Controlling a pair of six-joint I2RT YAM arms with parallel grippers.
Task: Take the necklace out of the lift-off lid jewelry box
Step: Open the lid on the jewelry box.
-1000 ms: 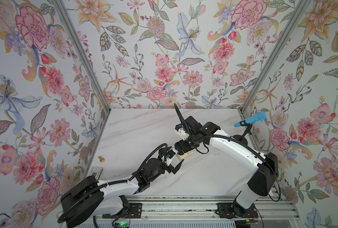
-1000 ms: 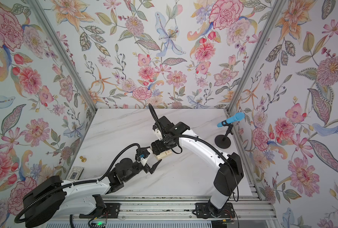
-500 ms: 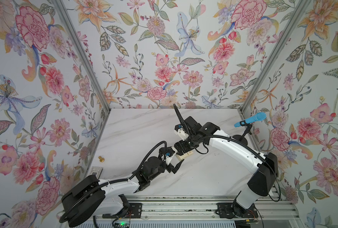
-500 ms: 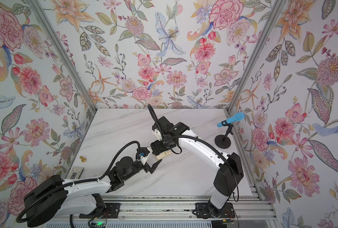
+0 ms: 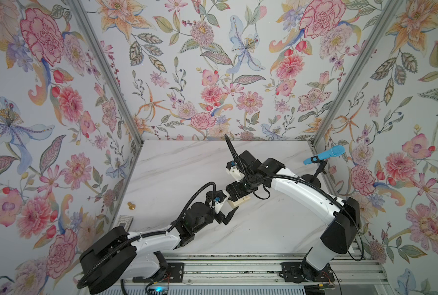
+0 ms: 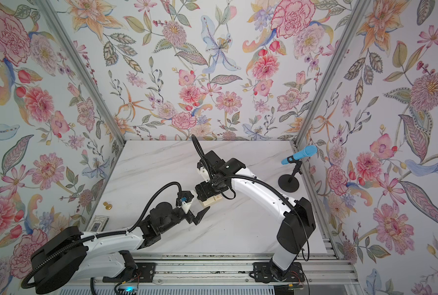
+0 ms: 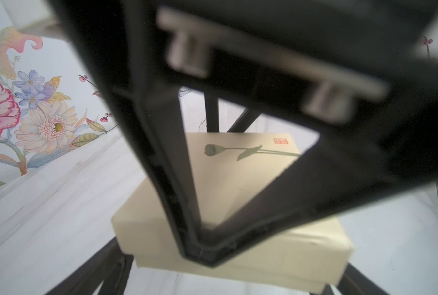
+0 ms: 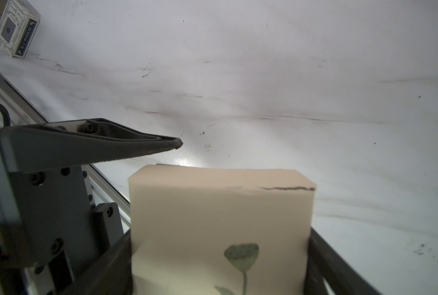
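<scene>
Evidently the lid comes first: the small cream square lift-off lid jewelry box [image 7: 238, 184] hangs closed above the white marble tabletop [image 5: 187, 166], clasped by the right gripper [image 8: 218, 255]. The left gripper [image 5: 230, 204] gapes beside it. The necklace is unseen, presumably inside. Next: pin the base, lift straight.

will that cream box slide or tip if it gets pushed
The box looks low and flat, but the right gripper holds it above the smooth table, so it would likely neither slide there nor tip. Crisp edges suggest stiff, probably light card. The lid seam shows, so lifting by the lid may leave the base behind.
</scene>
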